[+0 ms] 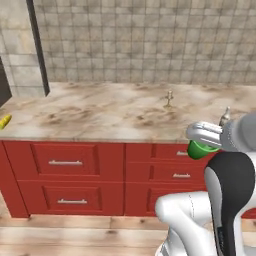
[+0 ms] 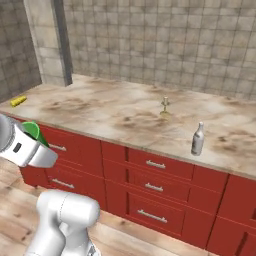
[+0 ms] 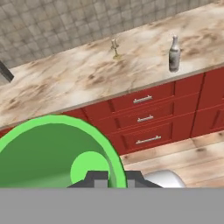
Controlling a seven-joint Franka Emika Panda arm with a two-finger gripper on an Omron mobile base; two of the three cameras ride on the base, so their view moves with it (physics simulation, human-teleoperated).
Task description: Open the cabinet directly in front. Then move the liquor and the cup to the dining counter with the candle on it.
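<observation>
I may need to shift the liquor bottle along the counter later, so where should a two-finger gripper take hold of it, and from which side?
Probably the bulbous body of the liquor bottle, around its darker middle band, coming level from the counter's front edge. It stands upright near that edge on the dining counter with bare marble around it and the candle well behind.

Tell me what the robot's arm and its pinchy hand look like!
The arm is made of smooth, rounded, glossy white tubes, with a big dark black joint cover on its side. The wrist is pale grey-white. The gripper has two small dark grey, blocky fingertips. No loose cables show.
</observation>
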